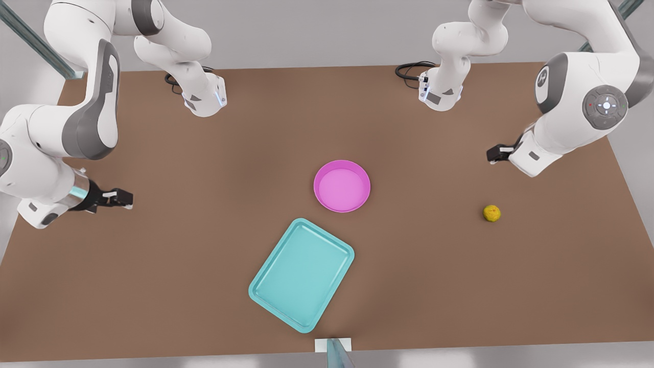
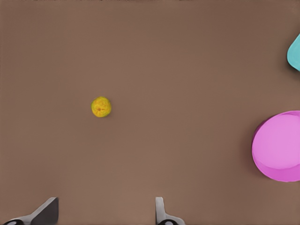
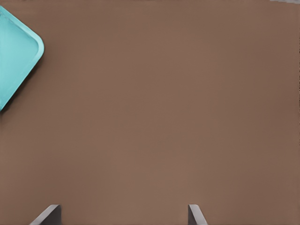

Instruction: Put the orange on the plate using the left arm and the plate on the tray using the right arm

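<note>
overhead front view; downward wrist views sharing tray [image 1: 301, 274]

both wrist views crop the tray [image 3: 16, 51]; the left crops the plate [image 2: 279, 146].

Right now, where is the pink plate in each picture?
Front view: the pink plate sits near the middle of the brown table, just above the teal tray.
Left wrist view: the plate is cut off by the picture's edge, with the orange lying apart from it on the table.
Right wrist view: the plate is not in it.
Shared landmark: the teal tray, whose corner appears in both wrist views.
</note>
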